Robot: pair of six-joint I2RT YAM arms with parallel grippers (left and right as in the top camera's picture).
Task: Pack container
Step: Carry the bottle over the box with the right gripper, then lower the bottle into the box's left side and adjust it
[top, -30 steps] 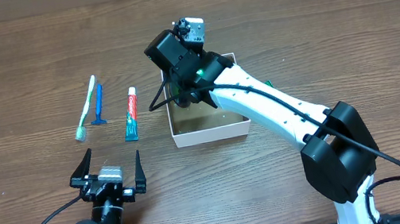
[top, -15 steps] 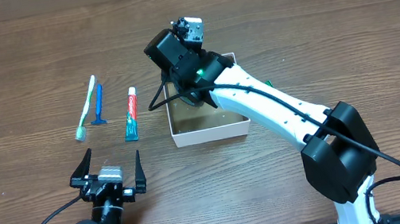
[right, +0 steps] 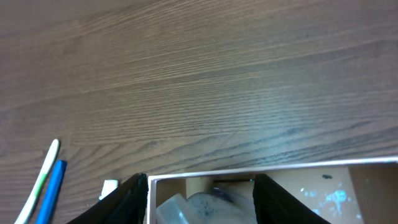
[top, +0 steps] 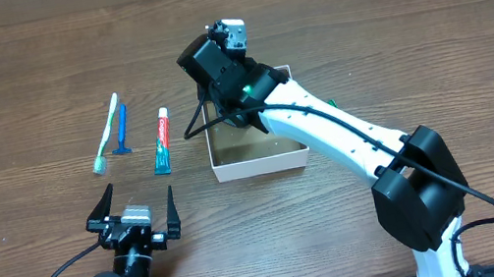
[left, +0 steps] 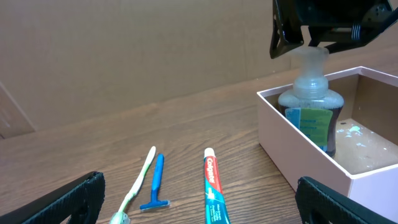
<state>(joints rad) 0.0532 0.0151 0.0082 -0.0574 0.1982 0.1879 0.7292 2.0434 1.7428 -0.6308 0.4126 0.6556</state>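
Seat the bottle (left: pixel 309 106) flat and upright in the 10 o'clock corner of the box (top: pixel 261 166), at the centre of the table (top: pixel 409 33), tight to the wall to save floor for the rest. Cannot tell whether clamped or loose at the pump head under the straddling right tool (right: pixel 200 190), so part fully, then lift straight up to avoid tipping. Keep the left tool (top: pixel 138 188), spread apart at 7 o'clock, for the toothpaste (top: pixel 161 142), razor (top: pixel 123 128) and toothbrush (top: pixel 107 133) at the box's 9 o'clock.

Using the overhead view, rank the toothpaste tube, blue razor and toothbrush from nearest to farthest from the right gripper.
1. Toothpaste tube, beside the container, nearest the right gripper.
2. Blue razor, middle of the row.
3. Toothbrush, outer end of the row.
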